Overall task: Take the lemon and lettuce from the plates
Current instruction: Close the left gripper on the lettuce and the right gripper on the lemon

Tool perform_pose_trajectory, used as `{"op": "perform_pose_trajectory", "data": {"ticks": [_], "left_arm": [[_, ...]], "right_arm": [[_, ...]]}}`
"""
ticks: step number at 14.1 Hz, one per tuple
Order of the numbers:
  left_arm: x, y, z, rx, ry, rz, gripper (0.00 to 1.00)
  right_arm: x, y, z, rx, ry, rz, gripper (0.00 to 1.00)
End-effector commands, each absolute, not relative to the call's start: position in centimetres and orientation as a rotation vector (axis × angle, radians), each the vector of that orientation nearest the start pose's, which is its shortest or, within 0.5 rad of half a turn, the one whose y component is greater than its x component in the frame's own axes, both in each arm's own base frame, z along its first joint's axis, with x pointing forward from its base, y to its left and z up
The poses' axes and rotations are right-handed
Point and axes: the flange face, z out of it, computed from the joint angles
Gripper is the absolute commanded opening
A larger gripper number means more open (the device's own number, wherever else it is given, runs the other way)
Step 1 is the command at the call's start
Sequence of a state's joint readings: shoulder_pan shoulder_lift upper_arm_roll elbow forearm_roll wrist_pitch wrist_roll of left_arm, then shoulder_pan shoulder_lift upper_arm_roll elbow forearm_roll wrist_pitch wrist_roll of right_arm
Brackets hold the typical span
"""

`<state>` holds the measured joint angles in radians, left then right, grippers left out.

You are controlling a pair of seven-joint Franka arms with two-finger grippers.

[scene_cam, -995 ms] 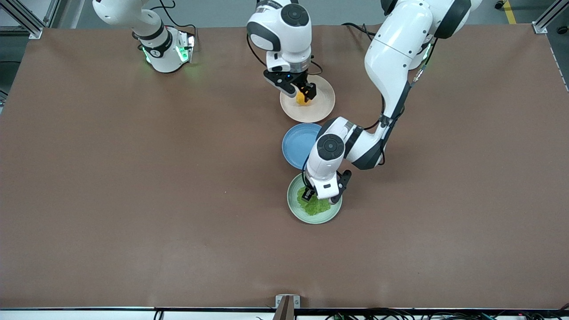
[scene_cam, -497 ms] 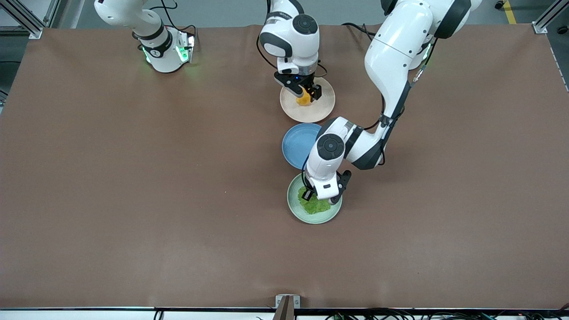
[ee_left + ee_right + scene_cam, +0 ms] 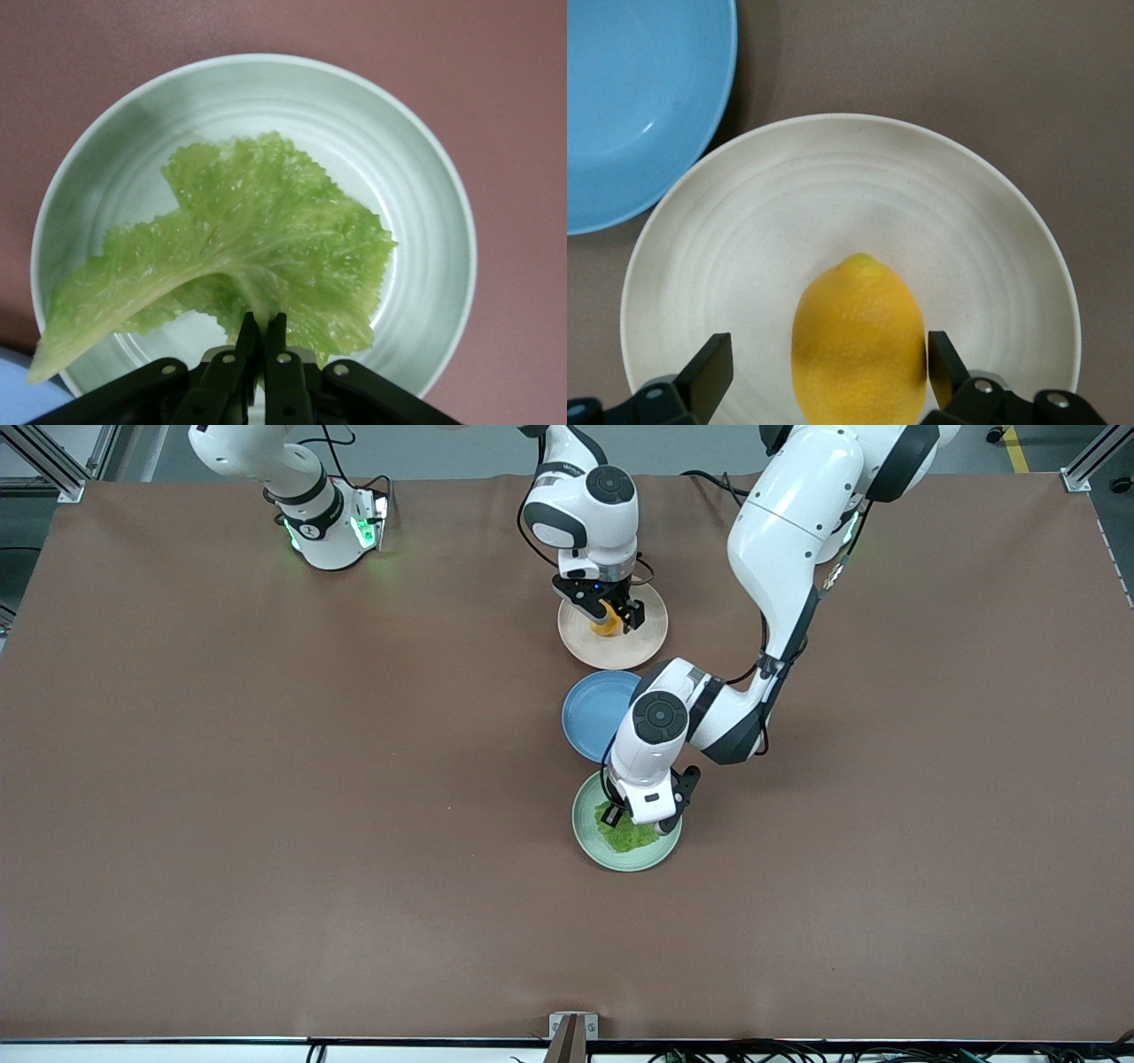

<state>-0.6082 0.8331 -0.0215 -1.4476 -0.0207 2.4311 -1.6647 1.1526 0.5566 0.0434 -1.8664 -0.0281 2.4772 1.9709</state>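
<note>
Right wrist view shows the lemon (image 3: 859,341) lying in the middle of the cream plate (image 3: 992,230), with the right gripper (image 3: 830,372) spread apart, one finger on each flank of the fruit and a clear gap on one side. The skin is smooth, rounded and probably slick, so if the fingers close off-centre the lemon could squirt out and roll across the plate or onto the bench (image 3: 266,824). A descent that goes too low could also strike the plate.

In the left wrist view the lettuce (image 3: 257,248) lies in the mint plate (image 3: 425,177): one crinkled green leaf with a pale rib, its stem end reaching over the rim. The left gripper (image 3: 262,341) is pinched together on the leaf's edge. The hold is narrow and the leaf is thin and limp, so it could tear or slip free when lifted.

From the front, the mint plate (image 3: 589,846) sits nearest the camera, the cream plate (image 3: 647,642) farthest, and a blue plate (image 3: 589,713) lies between them, right up against both. The right gripper (image 3: 608,614) is over the cream plate and the left gripper (image 3: 625,813) over the mint one.
</note>
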Motion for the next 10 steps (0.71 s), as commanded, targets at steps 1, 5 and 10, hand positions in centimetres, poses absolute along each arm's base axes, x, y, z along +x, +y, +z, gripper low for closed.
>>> {"op": "perform_pose_trajectory", "data": {"ticks": [1,5,10], "left_arm": [[60.3,-43.1,22.8,-2.849,-1.692,-0.083,0.01],[61.3,-41.6,27.8,-2.846,-1.734,-0.100,0.01],[60.9,-34.3,35.5,-2.692,-1.764,-0.020,0.01]], "right_arm": [[23.6,60.3,21.5,-2.873,1.148,-0.037,0.93],[22.8,60.5,21.0,-2.890,1.129,-0.037,0.79],[22.0,60.2,20.7,-2.996,1.014,-0.059,0.06]]}}
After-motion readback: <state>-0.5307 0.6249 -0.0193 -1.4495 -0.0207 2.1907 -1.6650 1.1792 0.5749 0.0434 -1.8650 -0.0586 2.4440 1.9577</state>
